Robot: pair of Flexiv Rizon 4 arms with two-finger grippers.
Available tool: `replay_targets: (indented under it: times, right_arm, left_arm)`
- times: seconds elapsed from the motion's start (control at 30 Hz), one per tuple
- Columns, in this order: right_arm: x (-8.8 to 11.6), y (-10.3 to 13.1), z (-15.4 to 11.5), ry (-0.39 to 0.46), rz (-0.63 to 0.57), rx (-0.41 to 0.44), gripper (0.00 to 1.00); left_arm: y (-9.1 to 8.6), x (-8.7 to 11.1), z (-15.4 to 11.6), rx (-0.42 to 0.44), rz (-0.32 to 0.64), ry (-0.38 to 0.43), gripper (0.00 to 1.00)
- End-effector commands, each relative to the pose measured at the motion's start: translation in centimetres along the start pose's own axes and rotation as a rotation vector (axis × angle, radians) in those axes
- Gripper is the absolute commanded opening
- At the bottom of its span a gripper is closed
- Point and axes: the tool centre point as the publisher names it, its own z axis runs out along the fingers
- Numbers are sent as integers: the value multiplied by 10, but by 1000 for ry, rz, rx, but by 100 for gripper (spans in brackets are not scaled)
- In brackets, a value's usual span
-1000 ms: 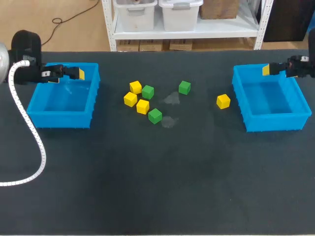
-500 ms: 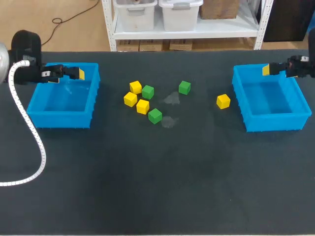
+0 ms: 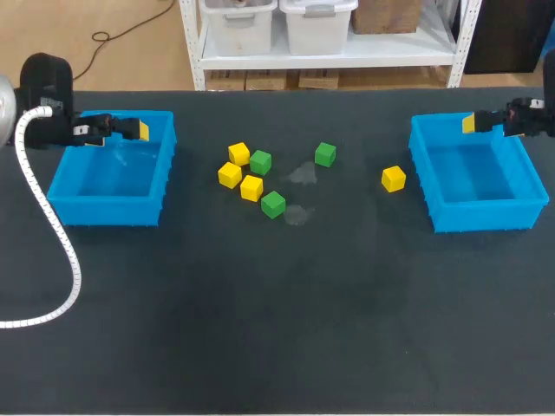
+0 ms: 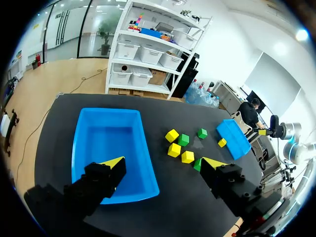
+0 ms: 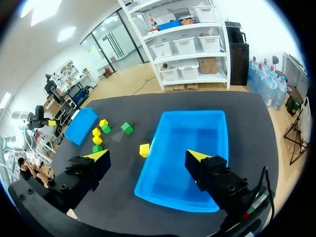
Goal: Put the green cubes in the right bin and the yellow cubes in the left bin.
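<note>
- Grippers: the left gripper [image 4: 164,165] is held wide open above the left bin [image 3: 108,211], the right gripper [image 5: 148,157] wide open above the right bin [image 3: 486,214]
- Cubes: three yellow cubes [image 3: 229,175] and three green cubes [image 3: 260,161] are scattered on the table [image 3: 277,329] between the bins, well apart from both grippers
- Fourth yellow cube [image 3: 393,178]: placed just beside the right bin, outside it

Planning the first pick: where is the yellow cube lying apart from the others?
Head view, right side: the yellow cube lies on the table just left of the blue plastic right bin.
</note>
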Motion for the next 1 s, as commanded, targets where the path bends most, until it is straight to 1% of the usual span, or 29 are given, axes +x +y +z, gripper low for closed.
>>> replay_targets:
  times: [0.03, 0.33, 0.53, 0.7, 0.87, 1.0]
  right_arm:
    - [0, 0, 0, 0, -1, 1, 100]
    - [0, 0, 0, 0, -1, 1, 100]
    - [-32, 13, 17, 50, -86, 36, 100]
    - [-57, 26, 38, 101, -175, 66, 100]
    - [-78, 37, 68, 164, -253, 84, 100]
    - [-90, 45, 97, 225, -302, 90, 100]
  left_arm:
    - [2, 1, 0, 11, 2, -7, 100]
    - [2, 1, 0, 11, 2, -7, 100]
    - [2, 1, 0, 11, 2, -7, 100]
    - [2, 1, 0, 11, 2, -7, 100]
    - [2, 1, 0, 11, 2, -7, 100]
    - [2, 1, 0, 11, 2, -7, 100]
